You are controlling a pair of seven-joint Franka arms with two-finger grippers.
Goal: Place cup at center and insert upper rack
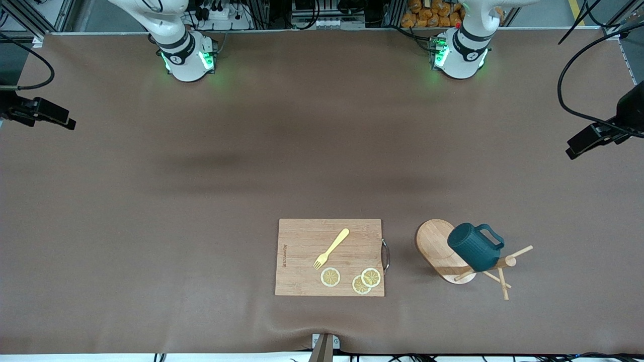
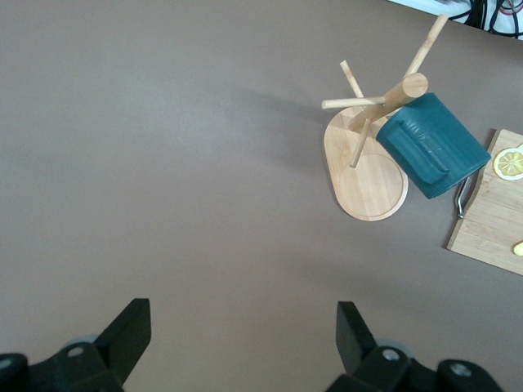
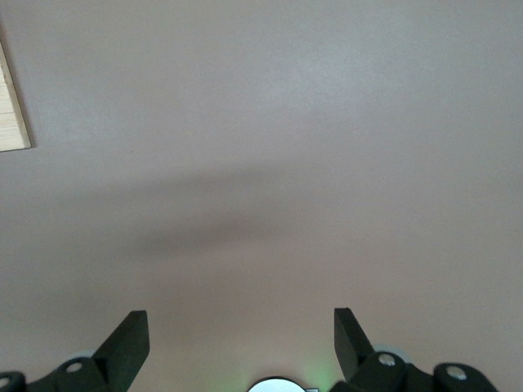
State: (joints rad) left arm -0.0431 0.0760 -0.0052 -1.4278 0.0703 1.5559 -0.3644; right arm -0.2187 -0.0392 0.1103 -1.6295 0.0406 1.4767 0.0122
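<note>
Right now I see the cup (image 1: 473, 247) hanging on the upper rack (image 1: 443, 250), which stands toward the left arm's end of the table (image 1: 151, 226), just beside the wooden cutting board (image 1: 302, 241). On my left wrist feed the cup (image 2: 431, 144) sits against the rack's post, over its oval base (image 2: 368, 175). On the board lie a yellow fork (image 1: 331, 248) and three lemon slices (image 1: 330, 277), the slices nearer the front camera than the fork. My left gripper (image 2: 243, 335) hangs released above bare table, fingers (image 2: 127, 333) spread wide. My right gripper (image 3: 241, 339) is likewise released over bare table, a corner of the board (image 3: 12, 114) showing on its feed. Neither holds anything
</note>
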